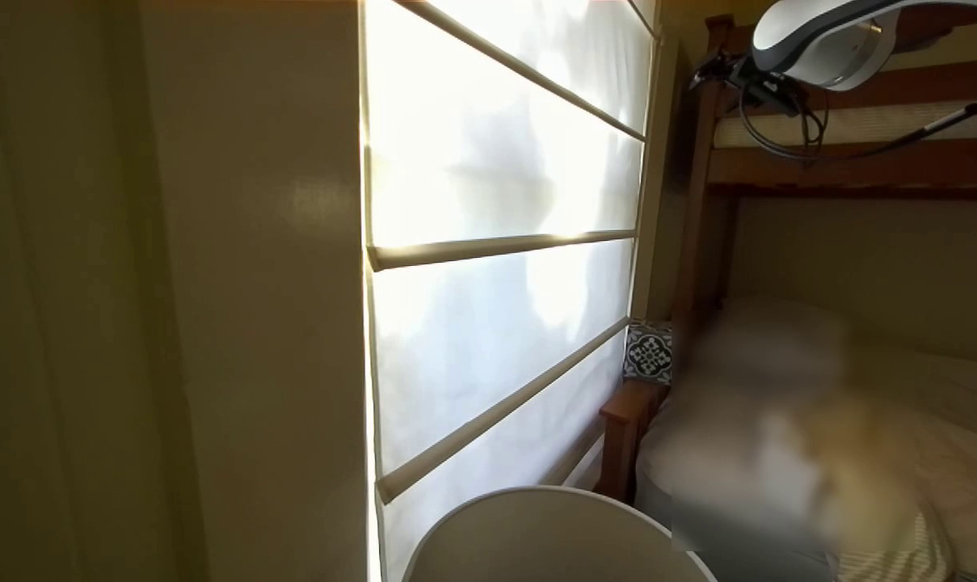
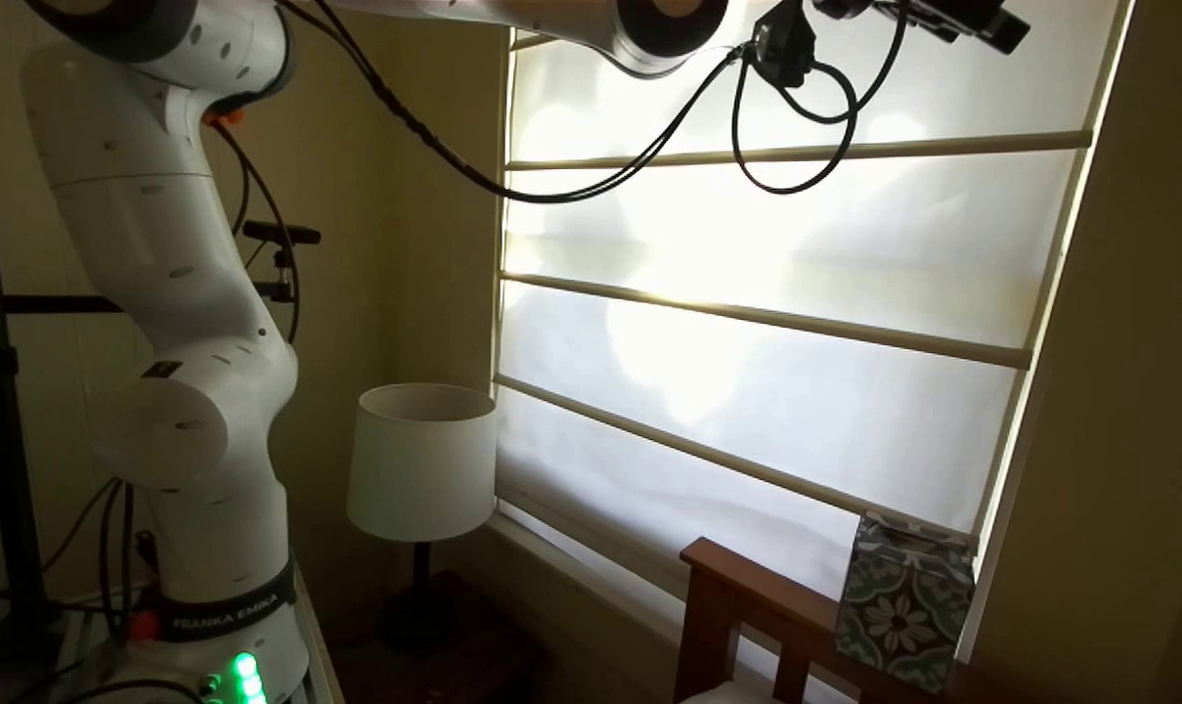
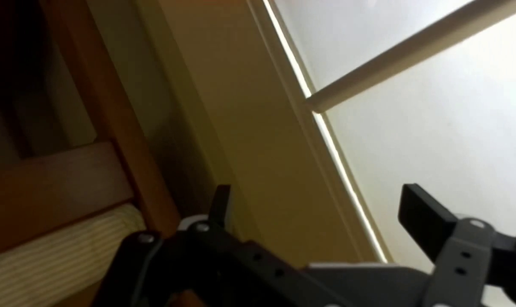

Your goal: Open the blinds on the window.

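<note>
Black two-fingered pincer: released, jaws spread wide, high in front of reddish-brown wooden bunk bed in an exterior view | cream-white translucent fabric blinds with horizontal fold bars: backlit, lowered over tall pale-silled window | white drum-shaped lampshade: upright near blinds

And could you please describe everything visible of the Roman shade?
The Roman shade is cream-white, seemingly translucent fabric in broad panels, crossed by beige fold bands. It hangs lowered and backlit, with light leaking along its side edges; its top is out of view. In an exterior view, a patterned box hides some of its lower part; contact is unclear. The open end effector isn't gripping it.
</note>
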You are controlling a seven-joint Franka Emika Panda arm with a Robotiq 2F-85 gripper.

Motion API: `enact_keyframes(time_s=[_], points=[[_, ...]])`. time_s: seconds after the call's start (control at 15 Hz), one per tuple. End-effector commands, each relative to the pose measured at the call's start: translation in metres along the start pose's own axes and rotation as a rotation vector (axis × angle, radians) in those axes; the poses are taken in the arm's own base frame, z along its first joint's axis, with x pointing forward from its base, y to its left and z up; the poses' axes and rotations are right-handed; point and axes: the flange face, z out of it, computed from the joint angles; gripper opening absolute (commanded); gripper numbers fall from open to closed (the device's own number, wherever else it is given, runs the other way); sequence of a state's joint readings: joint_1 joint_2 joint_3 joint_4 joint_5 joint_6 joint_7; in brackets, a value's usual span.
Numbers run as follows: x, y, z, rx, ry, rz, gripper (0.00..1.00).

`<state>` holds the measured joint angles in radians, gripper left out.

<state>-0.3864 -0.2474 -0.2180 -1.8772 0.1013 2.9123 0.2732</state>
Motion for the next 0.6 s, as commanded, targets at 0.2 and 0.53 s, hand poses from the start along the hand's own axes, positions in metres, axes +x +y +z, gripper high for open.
enact_keyframes(time_s=[0.2, 0.53], points=[[0.094, -0.027, 0.004, -0.021, 0.236, 0.260, 1.00], [0.112, -0.040, -0.011, -0.009, 0.321, 0.282, 1.00]])
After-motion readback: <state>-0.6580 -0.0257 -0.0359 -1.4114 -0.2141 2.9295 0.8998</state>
